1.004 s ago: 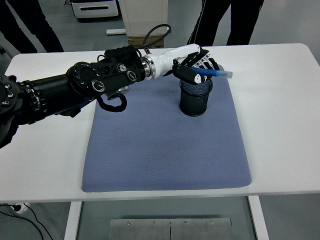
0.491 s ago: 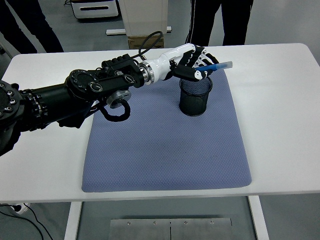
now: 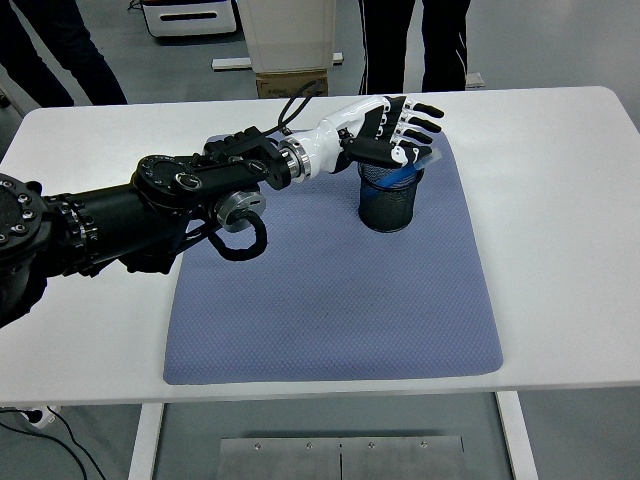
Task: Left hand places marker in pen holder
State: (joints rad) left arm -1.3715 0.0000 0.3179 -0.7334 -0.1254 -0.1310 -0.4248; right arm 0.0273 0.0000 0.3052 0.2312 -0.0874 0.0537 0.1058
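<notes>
The left hand [image 3: 392,135] sits over the cup [image 3: 390,197] with fingers spread, so the marker [image 3: 408,173] can drop in.

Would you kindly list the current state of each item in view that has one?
Blue marker: tilted, lower end inside the holder, upper end resting at the rim under the fingers.
Black mesh pen holder: upright on the mat.
Blue-grey mat: lying flat on the white table.
Left hand: over the holder, fingers spread.
Right hand: out of view.
</notes>
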